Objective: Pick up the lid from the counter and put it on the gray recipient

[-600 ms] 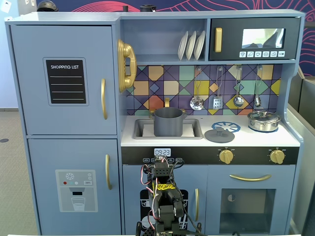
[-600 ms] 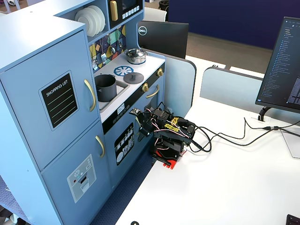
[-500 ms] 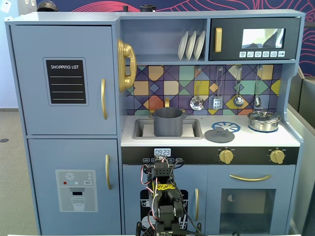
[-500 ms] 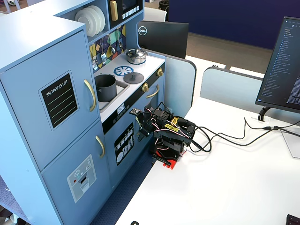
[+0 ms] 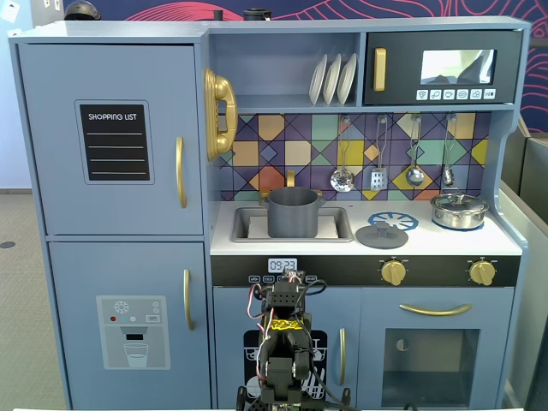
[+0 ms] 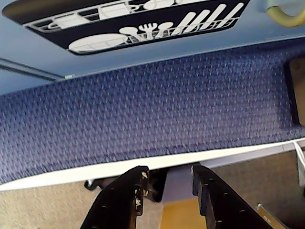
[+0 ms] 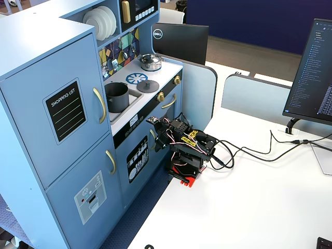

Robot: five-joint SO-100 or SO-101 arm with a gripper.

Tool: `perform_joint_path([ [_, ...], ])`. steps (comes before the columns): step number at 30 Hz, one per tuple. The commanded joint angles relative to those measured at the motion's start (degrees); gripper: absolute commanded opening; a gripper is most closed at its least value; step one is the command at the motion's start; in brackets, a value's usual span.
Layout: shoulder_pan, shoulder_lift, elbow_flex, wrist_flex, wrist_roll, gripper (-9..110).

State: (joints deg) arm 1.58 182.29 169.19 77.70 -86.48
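Lid (image 5: 382, 235) flat on counter (image 5: 428, 246) in a fixed view, near the front edge, half over the blue-white burner print (image 5: 393, 221), right of the sink recess; gray recipient (image 5: 293, 211) stands upright in that recess, uncovered; silver pot (image 5: 459, 210) toward the counter's right back corner. Arm (image 5: 282, 342) folded low at the bottom edge of that view, below the counter front, well apart from the lid. Wrist view: gripper (image 6: 169, 183) enters from the bottom edge, two dark fingers (image 6: 128, 195) parted with a gap between them, nothing held; blue carpet (image 6: 157, 114) fills the middle, dish-rack print (image 6: 138, 21) on the kitchen door along the top edge; lid and recipient not in this view. In the other fixed view, lid (image 7: 143, 84) sits on the counter (image 7: 161, 72) just beside the sink's right edge, recipient (image 7: 117, 97) in the sink, arm (image 7: 187, 148) on the white table (image 7: 249, 207) by the kitchen's lower front, gripper end too small to read, lid up and well away from it.
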Motion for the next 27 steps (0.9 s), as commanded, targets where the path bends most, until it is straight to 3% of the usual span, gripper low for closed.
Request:
perform_joint_path([
  [1, 1.3, -5.9, -10.9, 2.1, -1.8, 0],
  [10, 4.4, -23.5, -45.7, 0.0, -6.9, 0],
  [15, 7.9, -27.4, -54.9, -6.1, -9.8, 0],
  [22, 17.3, -28.5, -55.9, -32.3, -10.1, 0],
  [27, 23.4, -24.7, -43.0, -52.9, -12.5, 0],
])
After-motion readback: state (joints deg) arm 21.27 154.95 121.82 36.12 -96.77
